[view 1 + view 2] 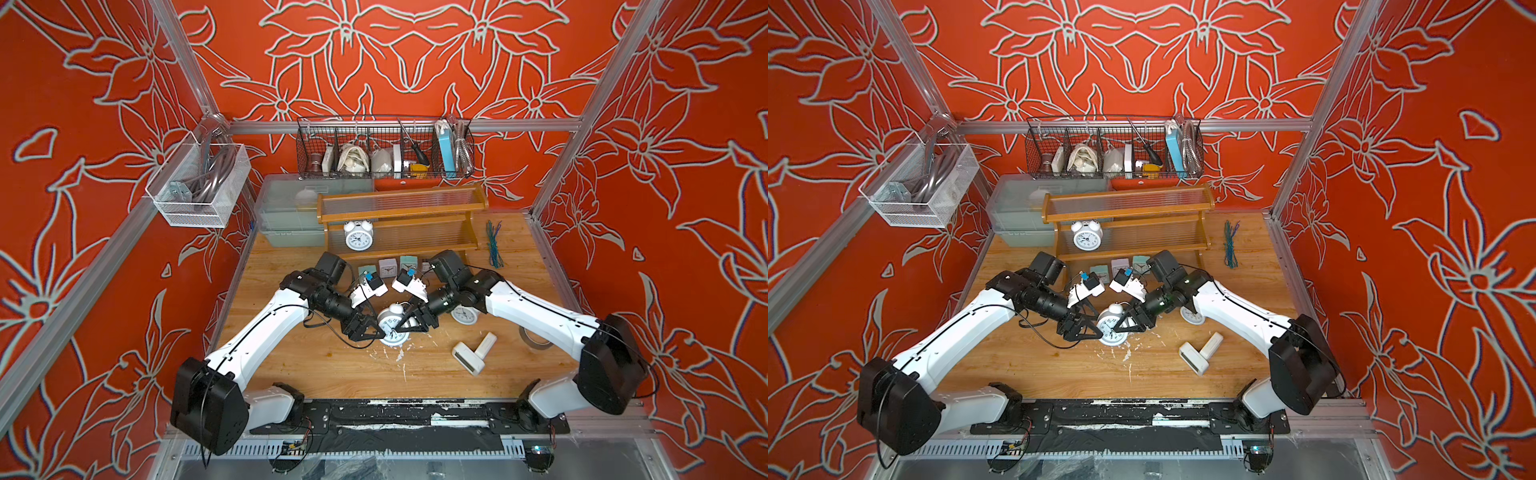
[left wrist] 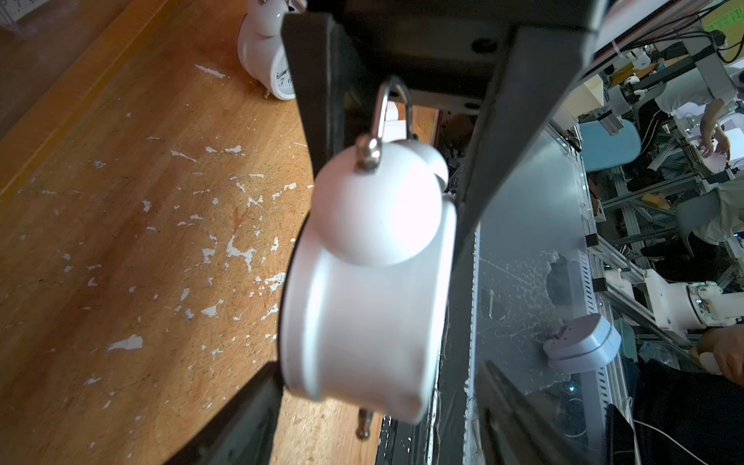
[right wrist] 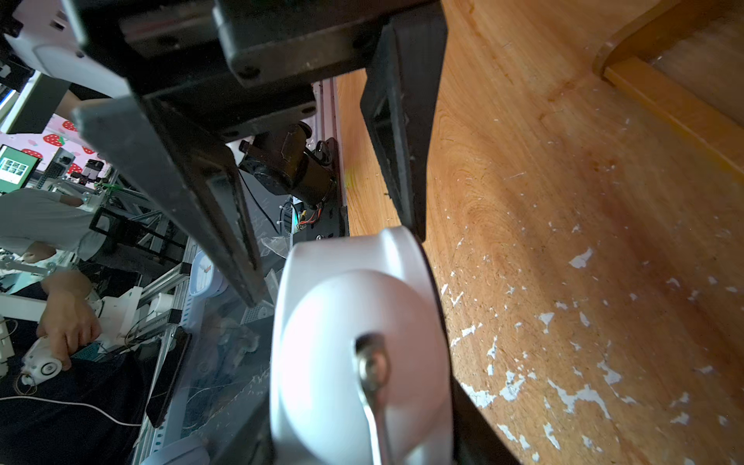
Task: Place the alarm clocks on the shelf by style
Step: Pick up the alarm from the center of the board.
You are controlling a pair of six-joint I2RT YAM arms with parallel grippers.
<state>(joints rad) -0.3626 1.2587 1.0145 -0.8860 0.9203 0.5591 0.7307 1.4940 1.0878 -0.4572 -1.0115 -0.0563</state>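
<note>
Right end effector (image 1: 402, 327): closed on the held clock (image 1: 390, 320), a white twin-bell, with 1 finger at the face rim and 1 at the back. Left end effector (image 1: 379, 333): jaws apart, set front and back of the same clock, with its handle and bells between the fingers. The left wrist view does not settle whether they press it, so its grip cannot be told. The 2 end effectors meet tip to tip above the middle of the bench (image 1: 332, 374). The held clock is tilted, face upward, with its bells toward the shelf (image 1: 399, 216). Contact between its feet and the bench cannot be told.

Just beside the right arm, the bench clock (image 1: 464, 314), a 2nd twin-bell, is partly hidden by that arm. To the robot's right, 2 digital clocks (image 1: 468, 358) lie on the bench, touching in a V. A tape roll (image 1: 534, 338) lies beyond them, half under the right arm.

The shelf stands at the back, with the bins (image 1: 282, 208) at its left end. The shelf clock (image 1: 358, 237), a 3rd twin-bell, stands upright at the left end of the middle tier. A row of square clocks (image 1: 387, 268) (teal, lilac, teal, and a 4th mostly hidden) stands just in front of the lower rail. Whether they are on the lowest tier or the bench cannot be told. A wire basket (image 1: 384, 147) hangs on the wall above.
</note>
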